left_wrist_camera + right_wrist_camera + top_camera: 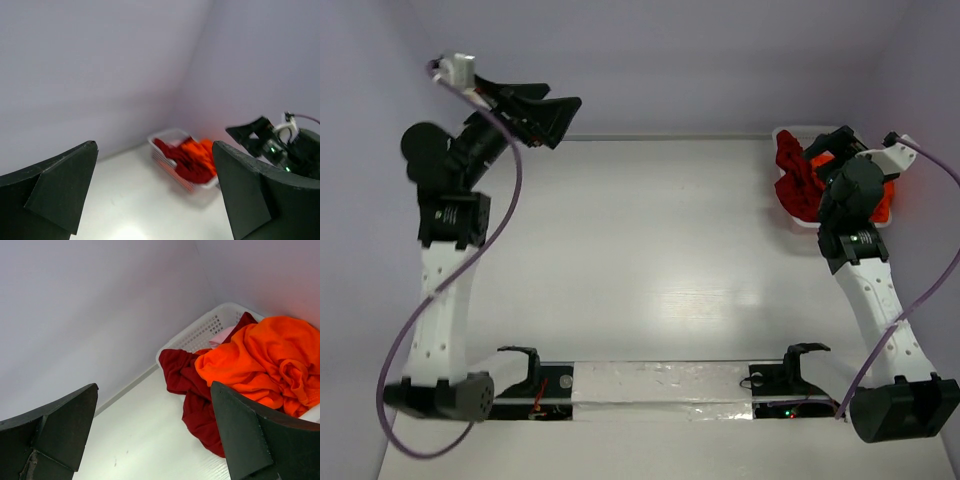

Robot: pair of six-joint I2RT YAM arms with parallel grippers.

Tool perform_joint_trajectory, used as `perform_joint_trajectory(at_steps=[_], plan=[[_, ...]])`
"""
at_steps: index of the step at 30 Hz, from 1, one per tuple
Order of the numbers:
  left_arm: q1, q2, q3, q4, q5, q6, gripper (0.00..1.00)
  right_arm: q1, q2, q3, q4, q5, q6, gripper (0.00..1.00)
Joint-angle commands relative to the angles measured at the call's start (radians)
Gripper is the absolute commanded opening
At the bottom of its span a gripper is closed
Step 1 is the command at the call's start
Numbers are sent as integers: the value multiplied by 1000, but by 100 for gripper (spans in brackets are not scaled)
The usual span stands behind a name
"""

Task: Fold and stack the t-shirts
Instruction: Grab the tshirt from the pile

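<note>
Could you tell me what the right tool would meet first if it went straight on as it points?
Depth is unclear, so I can't tell whether it would meet the shirts, the table or the back wall first.

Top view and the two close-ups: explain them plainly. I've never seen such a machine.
This is a robot with two arms bolted at the near edge of a white table. The top view looks down from above and behind them. The other two pictures come from cameras on the wrists; the dark wedges at their lower corners are each arm's own fingers. The left gripper is raised at the far left; the right gripper hangs above a white basket in the far right corner. In it lie crumpled shirts: an orange t-shirt with dark red t-shirts, some red cloth spilling over the rim. Both grippers are open and hold nothing.
</note>
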Motion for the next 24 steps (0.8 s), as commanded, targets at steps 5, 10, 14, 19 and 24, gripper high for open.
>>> perform_joint_trajectory(at_steps=[5, 10, 14, 19, 24], plan=[[44, -329, -508, 235, -287, -56, 99, -1, -36, 66, 14, -45, 18, 100], [44, -356, -507, 155, -381, 48, 99, -1, -14, 80, -2, -33, -5, 100], [12, -305, -419, -69, -563, 126, 99, -1, 105, 155, -151, -66, 78, 100], [-11, -317, -448, -90, -646, 127, 99, -10, 249, 372, -496, -70, 320, 100], [-83, -331, -442, -114, -748, 192, 99, 64, 270, 385, -513, 149, 164, 100]])
